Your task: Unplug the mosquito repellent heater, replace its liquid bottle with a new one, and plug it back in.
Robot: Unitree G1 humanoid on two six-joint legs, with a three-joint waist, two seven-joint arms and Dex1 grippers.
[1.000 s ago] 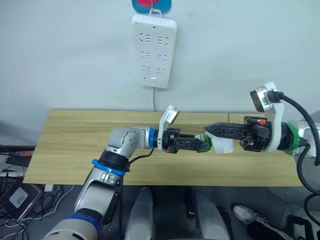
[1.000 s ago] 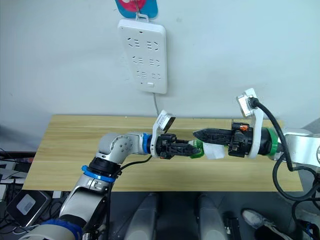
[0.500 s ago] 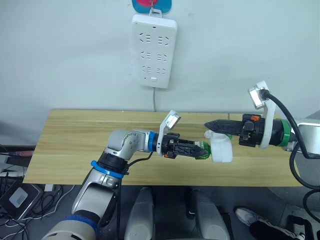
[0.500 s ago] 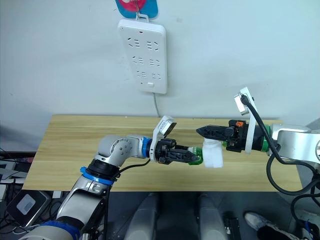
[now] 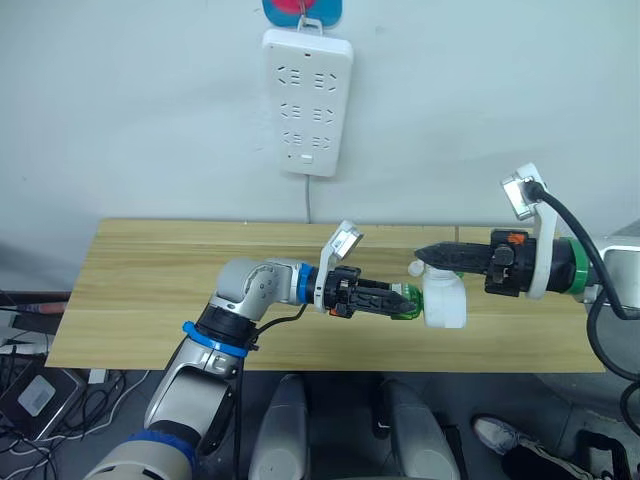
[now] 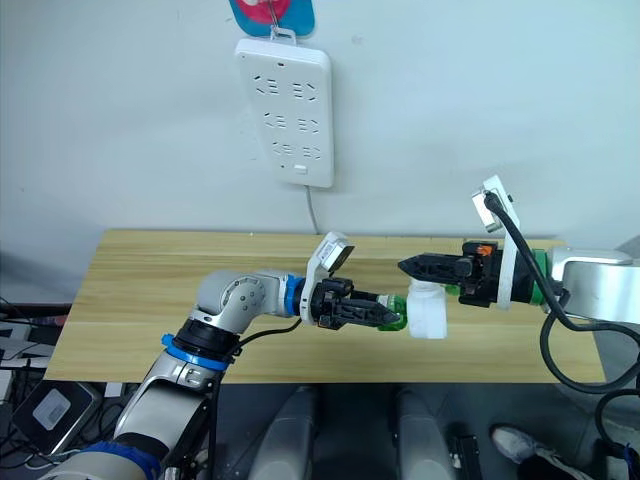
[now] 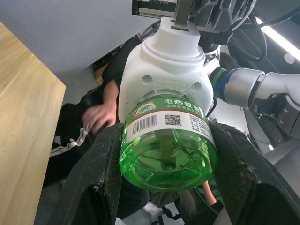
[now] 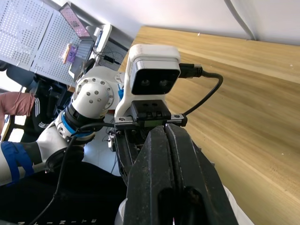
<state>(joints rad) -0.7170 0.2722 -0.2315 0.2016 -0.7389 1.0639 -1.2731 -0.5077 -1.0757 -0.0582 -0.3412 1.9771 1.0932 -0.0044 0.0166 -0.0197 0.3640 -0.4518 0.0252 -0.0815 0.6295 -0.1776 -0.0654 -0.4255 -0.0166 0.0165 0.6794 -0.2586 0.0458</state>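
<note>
Green bottle, head view: its liquid bottle (image 5: 407, 301) is translucent green and sits in mid-air over the front of the wooden table (image 5: 150, 290), joined to the mosquito repellent heater (image 5: 443, 301)
White heater, head view: the rounded white body hangs between the two arms, just right of the bottle
Left gripper, head view: the left gripper (image 5: 398, 300) reaches in from the robot's left, its black fingers clamped around the green bottle
Right gripper, head view: the right gripper (image 5: 428, 256) comes in from the robot's right, its tips pressed together at the top of the heater; whether they pinch anything I cannot tell from here
Wall, head view: a long white power strip (image 5: 307, 100) hangs above the table, its sockets bare, a thin cord dropping behind the table edge
Left wrist view: the bottle's round base (image 7: 168, 157) faces the camera, gripped on both sides by the black fingers (image 7: 105, 159); its white label with barcode meets the heater's white shell (image 7: 161, 70), and a metal prong stands out from the far end of the shell
Right wrist view: the two black fingers (image 8: 176, 187) lie pressed flat against each other with no gap; beyond them are the left arm's wrist camera (image 8: 154, 75) and the tabletop (image 8: 243, 108)
</note>
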